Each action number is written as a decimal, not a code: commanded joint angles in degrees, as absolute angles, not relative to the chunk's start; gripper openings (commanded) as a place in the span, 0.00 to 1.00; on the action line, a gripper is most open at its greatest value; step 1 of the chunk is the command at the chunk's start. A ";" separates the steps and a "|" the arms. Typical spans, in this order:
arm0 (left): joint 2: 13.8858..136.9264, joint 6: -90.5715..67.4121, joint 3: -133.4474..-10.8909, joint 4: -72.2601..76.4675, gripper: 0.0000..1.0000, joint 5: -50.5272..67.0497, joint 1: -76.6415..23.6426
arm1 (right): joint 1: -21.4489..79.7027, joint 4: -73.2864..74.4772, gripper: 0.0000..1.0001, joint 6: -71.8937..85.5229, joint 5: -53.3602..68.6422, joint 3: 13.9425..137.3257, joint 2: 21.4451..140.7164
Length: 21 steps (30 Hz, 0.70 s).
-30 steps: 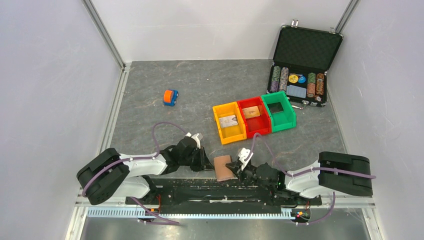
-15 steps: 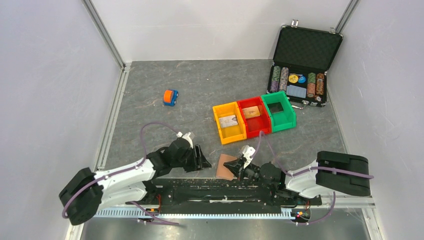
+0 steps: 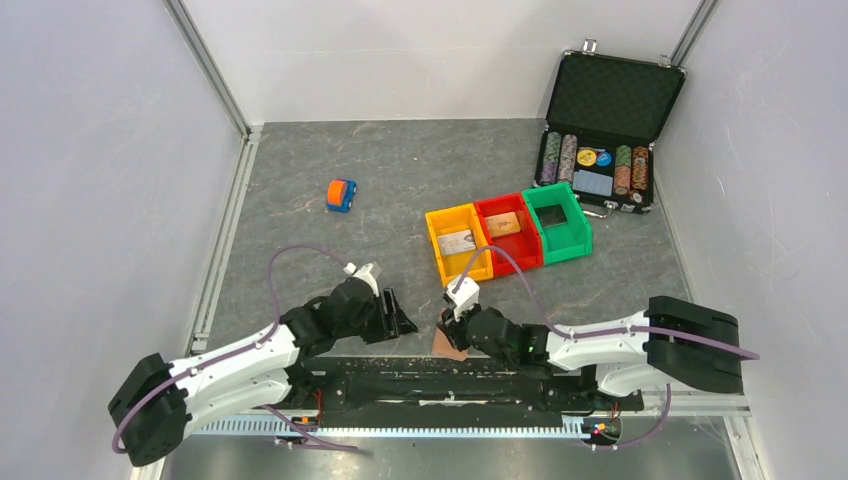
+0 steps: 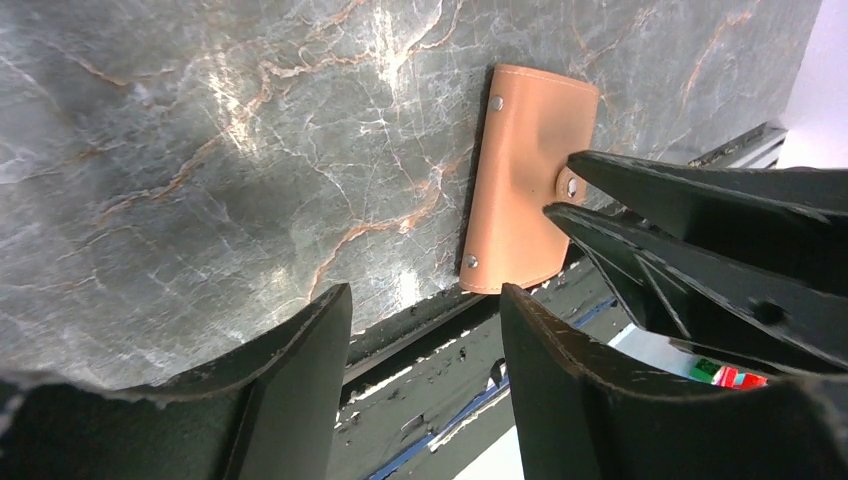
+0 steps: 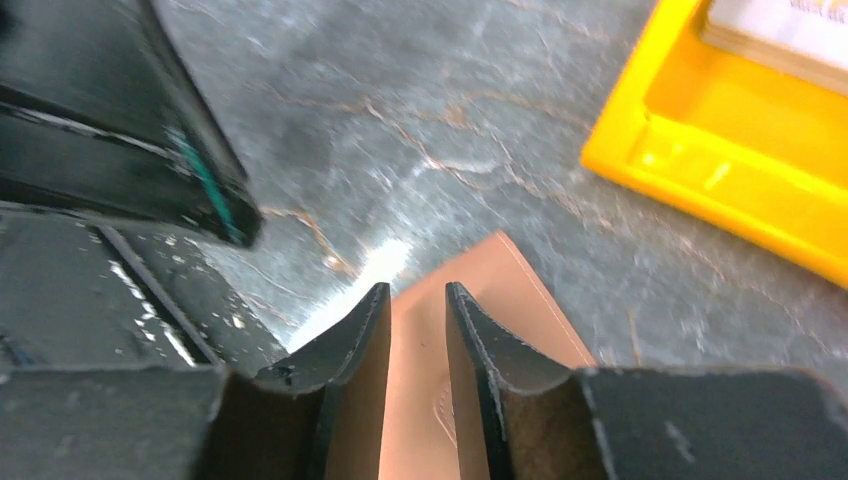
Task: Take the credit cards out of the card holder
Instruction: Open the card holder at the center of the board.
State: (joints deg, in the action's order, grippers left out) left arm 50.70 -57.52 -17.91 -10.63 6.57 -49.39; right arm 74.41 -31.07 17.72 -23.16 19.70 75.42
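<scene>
The card holder [image 3: 452, 347] lies folded shut on the grey table near the front edge, reddish-brown with metal snaps [image 4: 530, 180]. What it holds is hidden. My right gripper [image 3: 448, 334] hovers right over it, jaws a narrow gap apart, the leather [image 5: 420, 400] showing between the fingertips. In the left wrist view its tips sit at the holder's right edge, by a snap. My left gripper [image 3: 406, 321] stands open to the holder's left, apart from it, nothing between its fingers [image 4: 300, 380]. One credit card [image 3: 457, 241] lies in the yellow bin, another [image 3: 503, 224] in the red bin.
Yellow [image 3: 447, 262], red [image 3: 520, 250] and green [image 3: 570, 235] bins stand in a row behind the holder. An open black chip case [image 3: 600, 150] sits at the back right. A small orange and blue toy car [image 3: 341, 195] is at the left. The front rail [image 4: 440, 330] runs just beside the holder.
My left gripper opened and drew back to the left, off the holder. My right arm slid left over the holder and its jaws parted slightly. The holder turned a little.
</scene>
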 commanded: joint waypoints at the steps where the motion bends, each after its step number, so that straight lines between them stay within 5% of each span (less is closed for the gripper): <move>1: 46.44 -55.86 -19.72 -14.29 0.63 1.19 -49.57 | 74.63 -8.67 0.32 27.81 -27.98 25.88 73.88; 6: 42.88 -55.55 -20.04 -17.48 0.63 -1.70 -49.57 | 74.71 9.14 0.38 36.22 -26.79 34.61 75.15; 21: 41.46 -55.63 -18.99 -17.67 0.64 -1.41 -49.57 | 74.71 18.32 0.38 44.32 -28.46 40.08 78.34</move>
State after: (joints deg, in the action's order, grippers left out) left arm 41.89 -57.43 -18.15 -17.69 0.03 -49.36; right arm 74.41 16.01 41.50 -26.02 38.15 77.17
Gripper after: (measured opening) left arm 0.636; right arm 0.372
